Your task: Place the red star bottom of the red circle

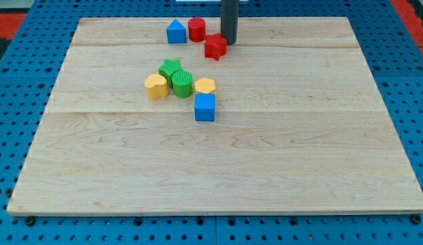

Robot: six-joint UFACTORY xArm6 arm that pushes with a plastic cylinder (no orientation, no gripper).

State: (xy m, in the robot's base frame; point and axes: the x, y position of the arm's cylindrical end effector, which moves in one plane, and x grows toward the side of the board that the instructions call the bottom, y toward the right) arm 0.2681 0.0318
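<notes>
Camera view: my tip [229, 42] (bare rod, no pincer) touches red star [215, 46] top-right side, upper centre. Star sits lower-right of red circle [196, 29]. Next: nudge it left, under circle.

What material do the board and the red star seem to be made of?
The board looks like pale wood with a matte finish: grain lines and plank seams show. The red star has a uniform, smooth colour, so painted wood or plastic; I cannot tell which.

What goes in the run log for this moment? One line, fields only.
tip: right of red star, touching | red circle: up-left of star | star not yet below circle
</notes>
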